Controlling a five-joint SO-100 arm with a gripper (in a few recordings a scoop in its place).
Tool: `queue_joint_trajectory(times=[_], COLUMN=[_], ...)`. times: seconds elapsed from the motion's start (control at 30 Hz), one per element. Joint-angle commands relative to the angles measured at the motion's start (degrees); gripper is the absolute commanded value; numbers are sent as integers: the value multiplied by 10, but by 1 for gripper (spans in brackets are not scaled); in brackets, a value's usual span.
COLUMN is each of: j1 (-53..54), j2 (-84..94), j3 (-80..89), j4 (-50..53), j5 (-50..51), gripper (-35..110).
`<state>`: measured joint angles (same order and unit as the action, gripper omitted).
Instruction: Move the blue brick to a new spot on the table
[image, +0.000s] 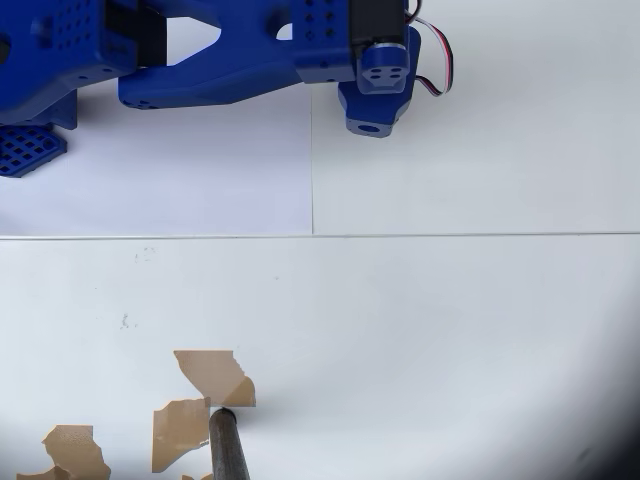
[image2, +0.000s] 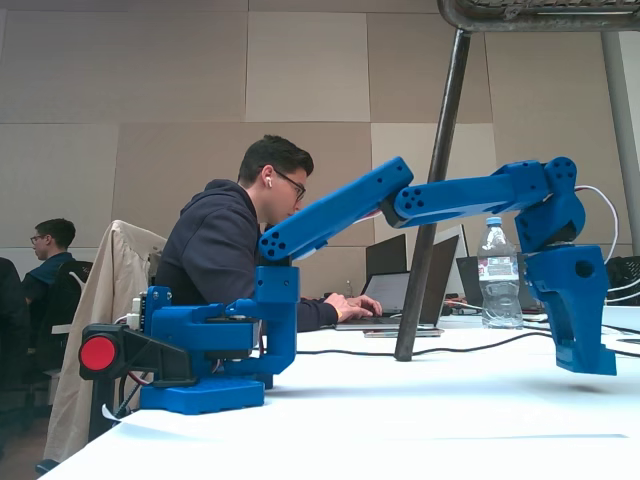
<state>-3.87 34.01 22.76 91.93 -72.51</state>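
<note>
Near the far edge of the table (image: 450, 330), just past the right-hand edge of the paper sheet (image: 200, 180), holds the gripper (image: 372, 122) nose-down. Seems, from the fixed view, to hang just clear of the white surface (image2: 588, 360). Cannot tell whether the jaws are spread, pressed together or pinching anything: seen from straight above in the overhead view and side-on in the other, with no gap to read. Cannot place the blue brick either; likely hidden under or between the jaws, and of nearly the same colour as them.

Risks, as a judgement:
- If pinching the brick only by a corner or across the studs, may drop it in transit and let it bounce or skid off target.
- If not holding it, may shove or tip it by coming down blind, or close on nothing.
- Should steer clear of the dark stand pole (image: 228, 445) near the front edge and the torn brown tape patches (image: 215, 375) beside it: could snag a low sweep, or leave the brick sitting tilted on a raised flap.
- Should also avoid swinging back toward the perforated base piece (image: 25, 150) at the far left corner, against the arm's own base.
</note>
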Motion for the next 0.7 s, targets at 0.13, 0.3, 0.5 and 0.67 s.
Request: queue_joint_trajectory(times=[0.13, 0.3, 0.5, 0.67], j1=[15, 17, 26, 33], j2=[-11, -4, 76, 328], j3=[-62, -50, 34, 374], j4=[8, 17, 18, -24], j5=[15, 24, 44, 36], gripper=[12, 29, 33, 27])
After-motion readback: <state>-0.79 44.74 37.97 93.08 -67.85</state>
